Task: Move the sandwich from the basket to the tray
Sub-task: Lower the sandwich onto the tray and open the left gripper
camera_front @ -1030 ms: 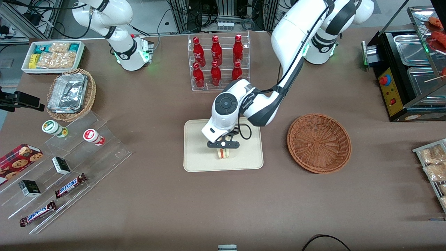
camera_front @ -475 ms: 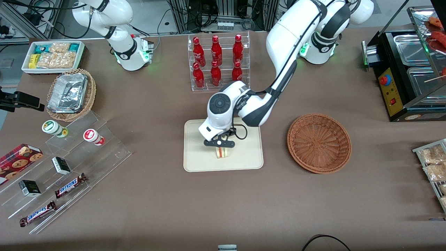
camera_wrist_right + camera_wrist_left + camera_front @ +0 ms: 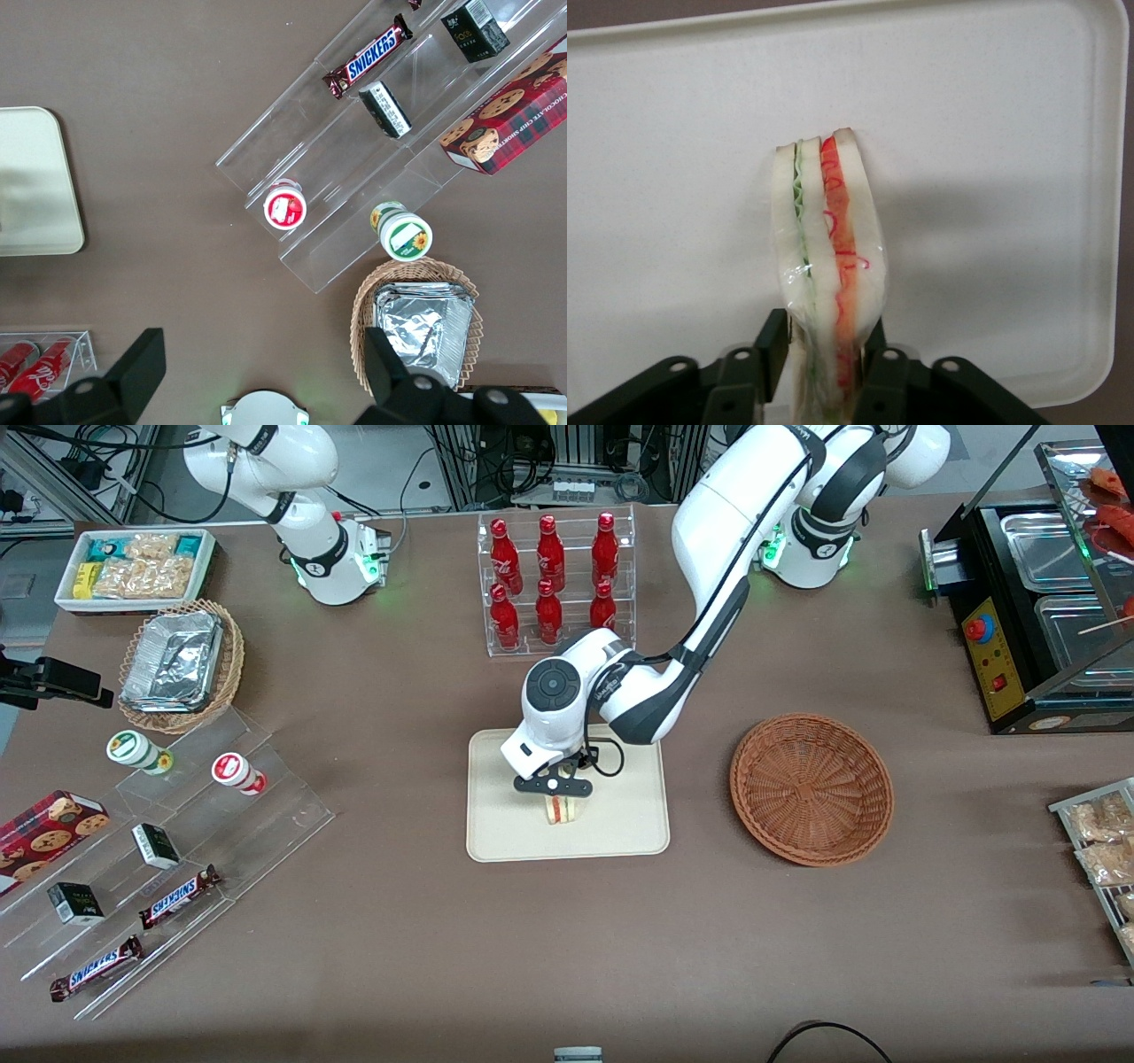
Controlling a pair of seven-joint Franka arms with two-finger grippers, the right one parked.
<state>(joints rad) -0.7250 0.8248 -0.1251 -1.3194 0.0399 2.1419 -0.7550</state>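
Note:
My left gripper (image 3: 556, 795) hangs over the middle of the cream tray (image 3: 620, 834), shut on the sandwich (image 3: 560, 811). In the left wrist view the black fingers (image 3: 772, 335) press both bread faces of the wrapped wedge (image 3: 828, 257), whose green and red filling edge faces the camera. Its tip hangs low over the tray floor (image 3: 992, 133); I cannot tell whether it touches. The reddish-brown basket (image 3: 811, 788) sits empty beside the tray, toward the working arm's end. A corner of the tray (image 3: 35, 177) also shows in the right wrist view.
A clear rack of red bottles (image 3: 554, 584) stands just farther from the front camera than the tray. A stepped acrylic display (image 3: 177, 841) with snacks and a tan basket with foil (image 3: 182, 664) lie toward the parked arm's end. A black food warmer (image 3: 1036, 611) stands at the working arm's end.
The gripper has shifted slightly toward the parked arm's end and away from the front camera, carrying the sandwich along over the tray.

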